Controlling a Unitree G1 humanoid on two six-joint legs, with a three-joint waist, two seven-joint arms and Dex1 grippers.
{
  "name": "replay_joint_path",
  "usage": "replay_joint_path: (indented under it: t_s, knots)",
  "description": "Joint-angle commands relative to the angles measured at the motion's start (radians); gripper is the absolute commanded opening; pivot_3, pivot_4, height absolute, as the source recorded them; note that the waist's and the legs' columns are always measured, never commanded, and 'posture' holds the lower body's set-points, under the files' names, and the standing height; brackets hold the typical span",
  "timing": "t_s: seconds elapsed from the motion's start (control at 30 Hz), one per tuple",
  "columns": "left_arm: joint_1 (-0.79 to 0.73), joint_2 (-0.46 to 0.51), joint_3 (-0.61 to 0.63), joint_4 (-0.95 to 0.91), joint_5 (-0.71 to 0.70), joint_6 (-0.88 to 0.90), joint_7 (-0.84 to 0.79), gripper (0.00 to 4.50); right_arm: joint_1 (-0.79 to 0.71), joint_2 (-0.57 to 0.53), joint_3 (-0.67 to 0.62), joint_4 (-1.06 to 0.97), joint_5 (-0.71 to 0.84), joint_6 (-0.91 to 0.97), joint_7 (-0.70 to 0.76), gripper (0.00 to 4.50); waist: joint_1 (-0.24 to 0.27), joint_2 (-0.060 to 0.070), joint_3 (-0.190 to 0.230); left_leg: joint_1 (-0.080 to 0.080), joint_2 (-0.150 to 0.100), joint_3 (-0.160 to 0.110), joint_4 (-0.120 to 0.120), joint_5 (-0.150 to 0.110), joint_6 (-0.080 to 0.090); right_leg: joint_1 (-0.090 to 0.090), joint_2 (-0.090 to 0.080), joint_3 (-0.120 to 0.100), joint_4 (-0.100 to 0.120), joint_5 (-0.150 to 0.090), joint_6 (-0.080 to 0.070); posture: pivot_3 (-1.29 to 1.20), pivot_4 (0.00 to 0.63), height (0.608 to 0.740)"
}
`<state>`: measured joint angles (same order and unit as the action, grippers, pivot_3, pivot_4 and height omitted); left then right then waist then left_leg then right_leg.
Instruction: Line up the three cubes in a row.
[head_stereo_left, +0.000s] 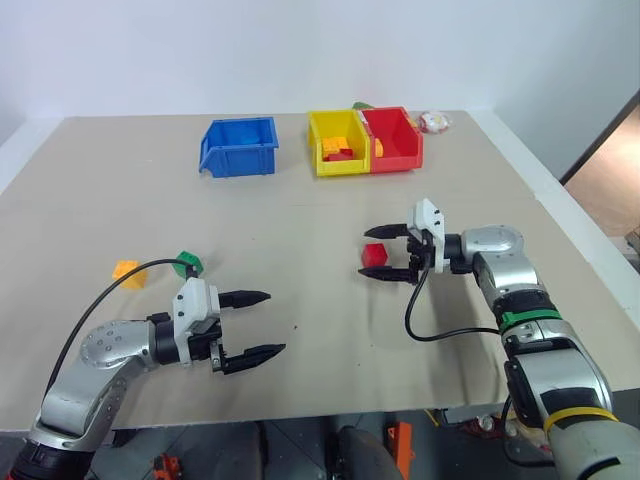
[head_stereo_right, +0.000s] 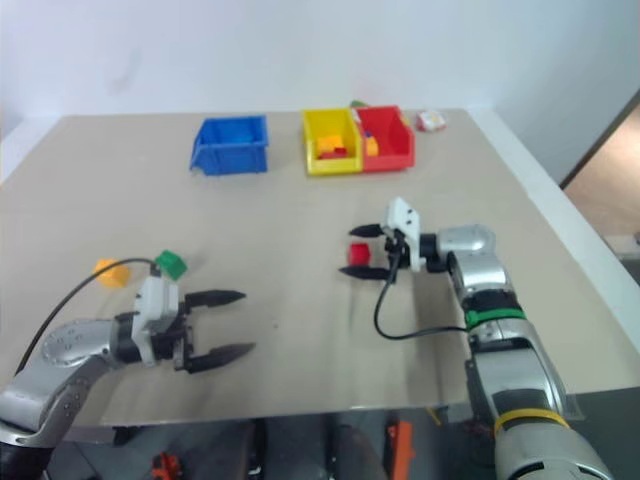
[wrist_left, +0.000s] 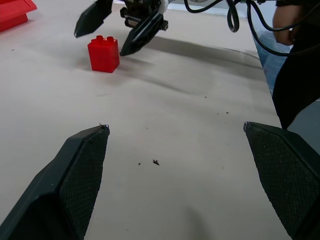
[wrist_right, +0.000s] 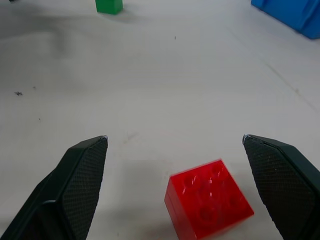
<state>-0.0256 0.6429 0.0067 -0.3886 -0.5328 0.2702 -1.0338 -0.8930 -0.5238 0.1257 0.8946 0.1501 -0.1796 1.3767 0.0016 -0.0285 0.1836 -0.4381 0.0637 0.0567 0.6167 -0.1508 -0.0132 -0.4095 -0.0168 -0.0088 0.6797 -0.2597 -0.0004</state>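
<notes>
The red cube (head_stereo_left: 375, 254) stood on the table (head_stereo_left: 300, 200) right of centre, between the two black fingers of the right gripper (head_stereo_left: 385, 254), whose jaws stood wide apart and touched nothing that we could see. In the right wrist view the cube sat skewed to the fingers, nearer one pad than the other. The green cube (head_stereo_left: 189, 263) and the yellow-orange cube (head_stereo_left: 129, 273) lay close together at the table's left side, well apart from the red one and just behind the left arm. The left gripper (head_stereo_left: 255, 323) hovered over bare table, its jaws likewise wide apart and holding nothing.

We judged the pick of the red cube to be the step in hand, with no row yet formed. Three risks followed from this arrangement:

- Because the cube stood off-centre and turned, the nearer finger could strike it first on closing, so that it twisted or slid out rather than seated squarely.
- A corner-to-corner grip on smooth plastic could let it slip during the carry across the table.
- The green cube sat close to the left arm and its black cable (head_stereo_left: 100, 300), and any sweep of that arm could knock it or the yellow-orange cube aside.
</notes>
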Motion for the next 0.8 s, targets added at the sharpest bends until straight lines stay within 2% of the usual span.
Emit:
replay_joint_path:
  t_s: [0.03,0.23,0.37,0.53,0.57,0.8]
  knots:
    - [0.009,0.012,0.028,-0.048,-0.018,0.0,0.007,4.46,-0.052,0.008,-0.004,0.06,-0.029,-0.051,0.012,4.5,0.0,0.0,0.0,0.0,0.0,0.0,0.0,0.0,0.0,0.0,0.0,0.0,0.0,0.0,0.0,0.0,0.15,0.74]
    - [0.013,0.015,0.033,-0.053,-0.014,0.002,0.018,4.46,-0.076,0.029,-0.015,0.126,-0.049,-0.078,0.021,4.5,0.0,0.0,0.0,0.0,0.001,0.003,0.0,0.0,0.0,0.0,0.001,0.0,0.0,0.001,-0.001,0.0,0.15,0.74]
    - [0.014,0.017,0.035,-0.052,-0.012,0.001,0.025,4.5,-0.084,0.037,-0.024,0.144,-0.052,-0.082,0.017,3.33,0.0,0.0,0.0,0.001,0.001,0.005,0.0,0.0,0.0,0.0,0.001,0.0,0.0,0.001,-0.002,0.0,0.15,0.74]
    - [0.011,0.017,0.032,-0.048,-0.017,-0.002,0.02,4.5,-0.088,0.039,-0.028,0.157,-0.06,-0.091,0.005,1.53,0.0,0.0,0.0,0.001,0.002,0.005,0.0,0.0,0.0,0.0,0.001,0.001,0.0,0.001,-0.002,0.0,0.15,0.74]
    - [0.01,0.017,0.031,-0.047,-0.016,-0.004,0.019,4.5,-0.087,0.039,-0.029,0.157,-0.061,-0.092,0.001,1.28,0.0,0.0,0.0,0.001,0.002,0.006,0.0,0.0,0.0,0.0,0.001,0.001,0.0,0.001,-0.001,0.0,0.15,0.74]
    - [-0.006,0.012,0.021,-0.038,-0.009,-0.006,0.017,4.5,-0.082,0.034,-0.041,0.119,-0.051,-0.075,-0.015,1.29,0.0,0.0,0.0,0.001,0.002,0.006,0.0,0.0,0.0,0.0,0.001,0.001,0.0,0.001,-0.001,0.0,0.15,0.74]
